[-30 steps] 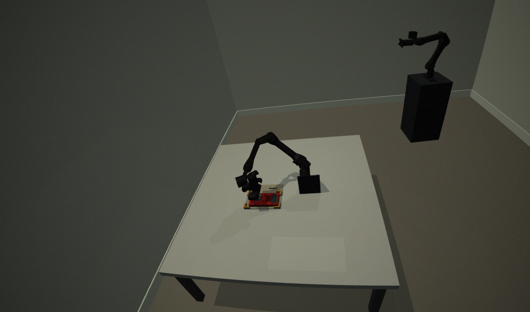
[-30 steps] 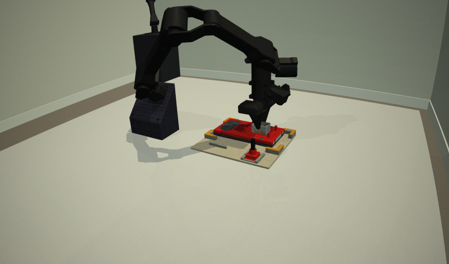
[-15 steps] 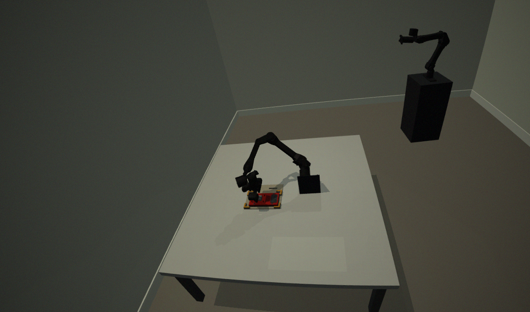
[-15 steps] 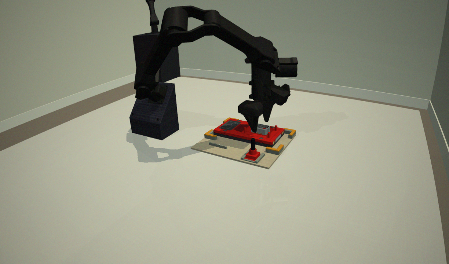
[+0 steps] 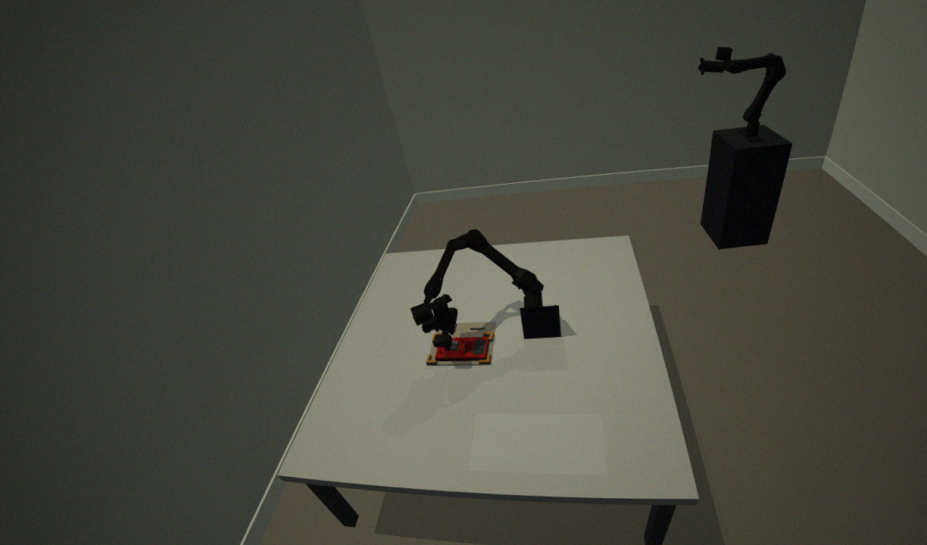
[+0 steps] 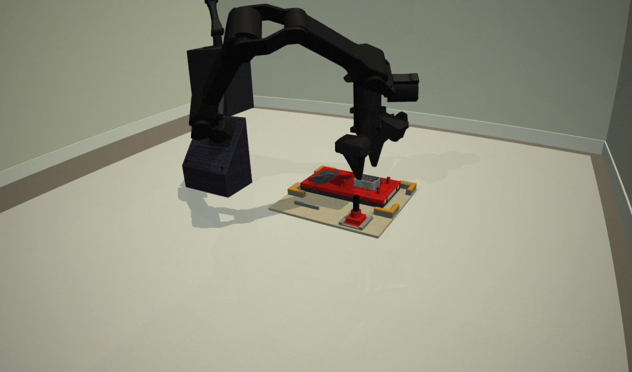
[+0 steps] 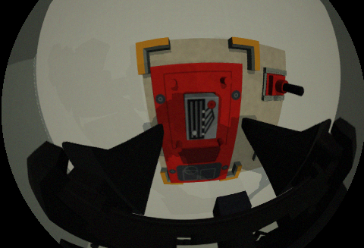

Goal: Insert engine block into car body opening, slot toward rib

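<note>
The grey engine block (image 5: pixel 454 344) (image 6: pixel 366 184) (image 7: pixel 202 116) stands upright in the opening of the red car body (image 5: pixel 466 356) (image 6: pixel 329 187) (image 7: pixel 159 77). Its top, with black stripes and a red dot, shows above the red surface. Whether its underside is fully seated is hidden, and so are the slot and the rib. My gripper (image 6: pixel 366 172) (image 7: pixel 204 125) is open above the block. In the wrist view the fingertips stand wide to the left and right of it, with gaps on both sides. In the exterior view the near fingertip overlaps the block's left end.
The car body lies on a beige board (image 6: pixel 327 218) (image 7: pixel 197 51) between orange-topped corner brackets. Small posts rise from the car body around the block. A red part with a black upright stick (image 6: pixel 355 203) (image 7: pixel 293 89) stands in a grey holder beside the car.
</note>
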